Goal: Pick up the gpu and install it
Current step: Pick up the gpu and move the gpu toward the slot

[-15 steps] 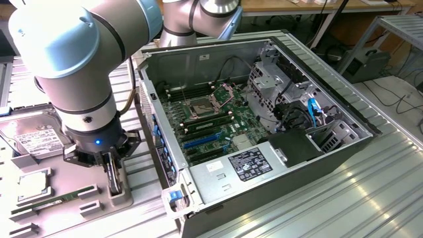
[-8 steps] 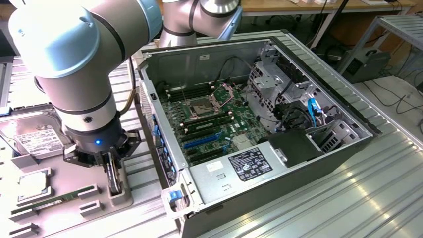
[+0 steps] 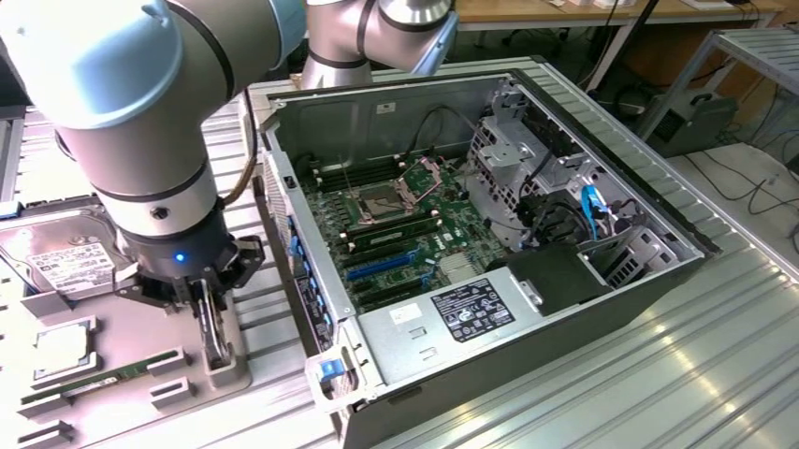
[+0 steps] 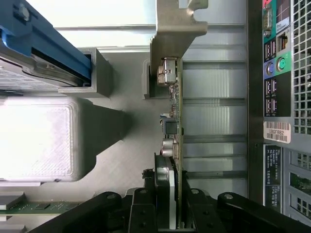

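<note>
The gpu [image 3: 220, 337] stands on edge at the grey holder tray [image 3: 150, 327], at the exterior view's left, beside the open computer case [image 3: 649, 215]. My gripper [image 3: 206, 309] reaches straight down onto the card. In the wrist view the gpu [image 4: 174, 121] shows edge-on, a thin green board with its silver bracket [image 4: 175, 29] at the far end. The gripper [image 4: 167, 196] is shut on it, with a black finger [image 4: 141, 208] pressed against each face. Inside the case the motherboard [image 3: 399, 224] lies exposed with blue expansion slots [image 3: 381, 267].
On the tray lie a silver hard drive [image 3: 63, 257], a square processor [image 3: 63, 346] and a green memory stick [image 3: 88, 383]. The case's rear port panel [image 4: 277, 73] is close beside the card. A blue-edged part [image 4: 43, 43] and a white block [image 4: 39, 138] sit on the other side.
</note>
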`<action>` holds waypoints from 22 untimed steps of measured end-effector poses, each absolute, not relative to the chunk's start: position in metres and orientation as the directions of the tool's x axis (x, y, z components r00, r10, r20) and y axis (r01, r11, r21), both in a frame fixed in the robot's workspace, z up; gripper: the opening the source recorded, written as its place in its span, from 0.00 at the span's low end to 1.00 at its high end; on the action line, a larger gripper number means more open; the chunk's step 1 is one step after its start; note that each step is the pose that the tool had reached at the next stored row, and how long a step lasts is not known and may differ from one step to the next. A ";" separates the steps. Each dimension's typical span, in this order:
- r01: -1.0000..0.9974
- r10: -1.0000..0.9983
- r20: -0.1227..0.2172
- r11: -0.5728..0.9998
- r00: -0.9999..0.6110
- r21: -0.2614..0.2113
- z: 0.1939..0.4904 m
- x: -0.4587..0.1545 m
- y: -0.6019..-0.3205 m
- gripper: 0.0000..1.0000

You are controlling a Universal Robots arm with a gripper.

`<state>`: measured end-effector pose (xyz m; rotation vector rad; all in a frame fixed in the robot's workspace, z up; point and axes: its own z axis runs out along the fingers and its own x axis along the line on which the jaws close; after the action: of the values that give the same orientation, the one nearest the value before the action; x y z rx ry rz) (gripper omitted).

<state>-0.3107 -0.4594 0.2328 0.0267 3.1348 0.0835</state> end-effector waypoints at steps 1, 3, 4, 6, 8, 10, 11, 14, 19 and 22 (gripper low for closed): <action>0.017 0.017 -0.005 0.998 -1.000 0.056 0.237 -0.311 -0.459 0.28; 0.017 0.017 -0.005 0.998 -1.000 0.057 0.244 -0.311 -0.459 0.28; 0.017 0.017 -0.005 0.998 -1.000 0.058 0.248 -0.311 -0.459 0.28; 0.017 0.017 -0.005 0.998 -1.000 0.060 0.254 -0.311 -0.459 0.28; 0.017 0.017 -0.005 0.998 -1.000 0.061 0.259 -0.311 -0.459 0.28; 0.017 0.017 -0.005 0.998 -1.000 0.061 0.266 -0.311 -0.459 0.28; 0.017 0.017 -0.005 0.998 -1.000 0.061 0.270 -0.311 -0.459 0.28; 0.017 0.017 -0.005 0.998 -1.000 0.061 0.283 -0.311 -0.459 0.28; 0.017 0.017 -0.005 0.998 -1.000 0.061 0.306 -0.311 -0.459 0.28; 0.017 0.017 -0.005 0.998 -1.000 0.062 0.320 -0.311 -0.459 0.28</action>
<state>-0.3107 -0.4595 0.3199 0.0266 3.1348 0.0976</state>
